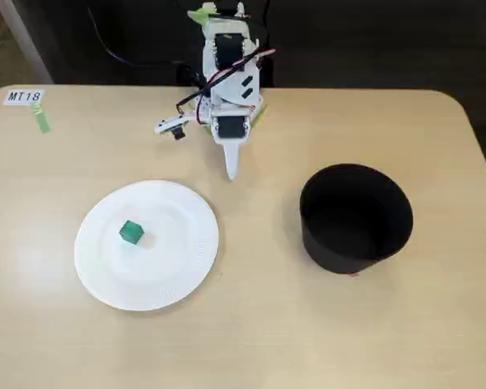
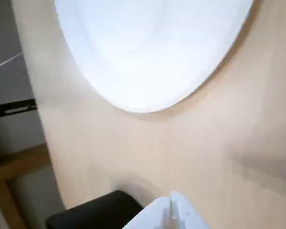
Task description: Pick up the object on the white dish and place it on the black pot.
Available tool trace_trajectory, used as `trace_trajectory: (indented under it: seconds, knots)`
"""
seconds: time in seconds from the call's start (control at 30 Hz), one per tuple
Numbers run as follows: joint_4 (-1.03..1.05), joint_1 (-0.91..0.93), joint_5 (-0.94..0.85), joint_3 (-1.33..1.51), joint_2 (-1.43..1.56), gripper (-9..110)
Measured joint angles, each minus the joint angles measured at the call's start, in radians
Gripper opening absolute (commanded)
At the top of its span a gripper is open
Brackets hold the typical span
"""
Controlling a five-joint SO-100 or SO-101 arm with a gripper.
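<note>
Green cube (image 1: 131,232) sat on the white dish (image 1: 182,267), a bit left of the dish centre in the fixed view, nearer the camera than the gripper. Cube looked roughly equal-sided, so no real long axis to line up with; its faces seemed turned slightly off the table edges, hard to be sure at this size.

Key relation: cube lay down-left of the gripper (image 1: 232,172) in the fixed view, well apart, with the far rim of the dish between them. The reach would have to go forward and to the view's left, over that rim.

Black pot (image 1: 355,219) stood to the view's right of the dish, apart from it, open top, looked empty. Gripper tip sat roughly between dish and pot but further back.

Gripper pointed down at the table near the arm base (image 1: 227,49), fingers drawn together or nearly so, holding nothing. Wrist view showed the white fingers (image 2: 174,212) meeting at a narrow seam, blurry, and the dish rim (image 2: 148,102) ahead; cube not in that view.

Surface: plain light wood table (image 1: 437,324), flat. Far left, a white label "MT18" (image 1: 23,96) with a green tape strip (image 1: 42,123). Dark floor behind the table.
</note>
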Motion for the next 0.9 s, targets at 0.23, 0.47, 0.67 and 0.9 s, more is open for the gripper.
trace_trajectory:
  seconds: [0.23, 0.47, 0.67, 0.9]
  knots:
    - [-0.051, 0.018, -0.021, -0.325, -0.322, 0]
    - [0.006, 0.107, -0.025, -0.67, -0.747, 0]
    - [0.094, 0.268, -0.002, -0.859, -1.015, 0]
    - [0.133, 0.443, 0.012, -1.0, -1.279, 0]
